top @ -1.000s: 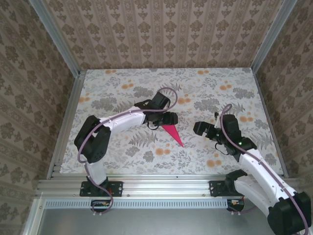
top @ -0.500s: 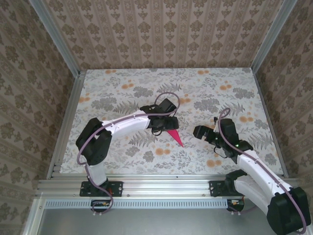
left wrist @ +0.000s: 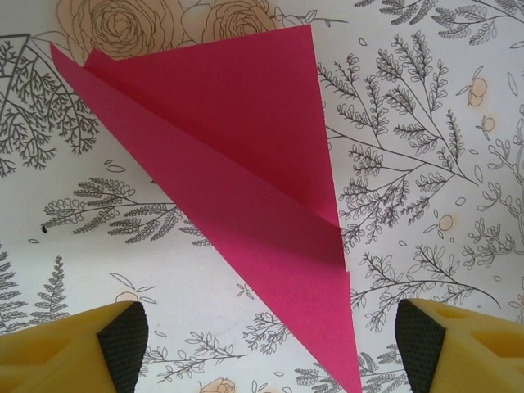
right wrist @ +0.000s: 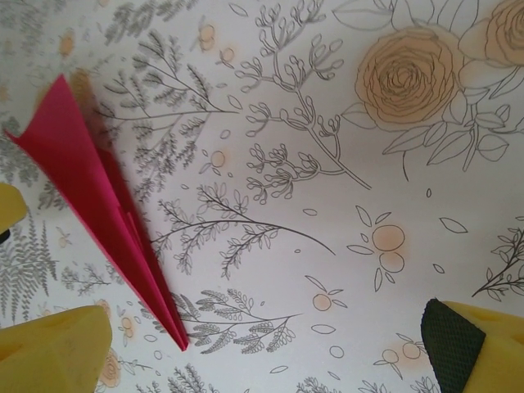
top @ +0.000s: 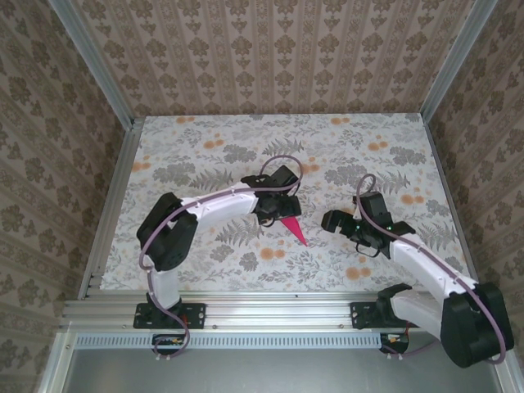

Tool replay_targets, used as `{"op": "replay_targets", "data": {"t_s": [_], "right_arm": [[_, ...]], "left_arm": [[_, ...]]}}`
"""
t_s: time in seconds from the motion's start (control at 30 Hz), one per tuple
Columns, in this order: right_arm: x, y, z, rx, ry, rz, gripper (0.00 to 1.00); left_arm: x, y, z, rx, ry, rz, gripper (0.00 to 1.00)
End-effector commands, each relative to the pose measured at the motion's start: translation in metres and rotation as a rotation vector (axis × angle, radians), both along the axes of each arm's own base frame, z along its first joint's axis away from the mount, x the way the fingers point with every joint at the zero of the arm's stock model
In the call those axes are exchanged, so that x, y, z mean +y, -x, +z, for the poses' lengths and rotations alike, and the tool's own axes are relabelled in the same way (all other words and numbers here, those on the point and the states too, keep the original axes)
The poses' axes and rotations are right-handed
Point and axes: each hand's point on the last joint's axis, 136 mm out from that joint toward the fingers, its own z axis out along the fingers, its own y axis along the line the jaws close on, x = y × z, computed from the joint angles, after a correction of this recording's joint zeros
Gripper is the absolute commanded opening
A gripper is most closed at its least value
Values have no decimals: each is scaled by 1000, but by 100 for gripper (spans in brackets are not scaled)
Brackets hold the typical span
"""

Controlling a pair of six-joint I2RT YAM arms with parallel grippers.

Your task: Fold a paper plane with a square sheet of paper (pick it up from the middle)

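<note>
L tool (left wrist: 266,348) jaws apart, arm stretched fwd-right, R tool (right wrist: 266,344) jaws apart, arm bent leftward

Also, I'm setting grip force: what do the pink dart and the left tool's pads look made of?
The pink dart looks like thin matte paper: sharp creases, layered flaps. On the left tool, the pads seem black textured rubber on yellow, probably plastic, fingers.

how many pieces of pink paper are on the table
1: the folded pink paper lies mid-way across the table, partly beneath the left arm's fingers, tip pointing toward the near edge. Nothing suggests another is hidden.
</note>
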Motion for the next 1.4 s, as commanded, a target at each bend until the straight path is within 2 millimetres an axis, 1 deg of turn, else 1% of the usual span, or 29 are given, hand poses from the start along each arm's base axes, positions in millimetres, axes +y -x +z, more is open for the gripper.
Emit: {"op": "replay_targets", "data": {"t_s": [0.0,0.17,0.27,0.4,0.53,0.63,0.7,0.9,1.03,1.13,1.2,1.23,1.3,1.37], "right_arm": [[2,1,-1,49,1,20,100],[5,-3,-2,56,-7,28,100],[5,-4,0,47,-10,26,100],[4,-3,-1,47,-3,20,100],[4,-3,-1,52,-4,22,100],[6,-4,0,47,-16,28,100],[8,-5,2,43,-23,30,100],[12,-7,3,41,-45,36,100],[16,-8,1,53,-68,37,100],[23,-9,1,60,-108,54,100],[29,-9,2,58,-139,74,100],[33,-10,3,54,-157,88,100],[40,-12,6,46,-191,110,95],[48,-13,10,39,-228,135,89]], "left_arm": [[-1,0,-1,33,-31,25,82],[-11,-4,-9,58,-37,24,82],[-12,-6,-14,77,-65,30,81],[-14,-7,-22,98,-86,35,77],[-12,-6,-29,122,-112,32,70],[-8,-3,-30,127,-121,30,63],[-5,-3,-28,120,-119,34,56],[1,-2,-11,74,-101,25,45],[9,1,-9,59,-105,27,34],[12,4,-8,51,-88,21,25],[9,5,-6,29,-53,4,17],[6,5,-3,11,-31,-11,12],[6,4,0,-16,-19,-32,2],[7,4,3,-48,-12,-66,0]]}}
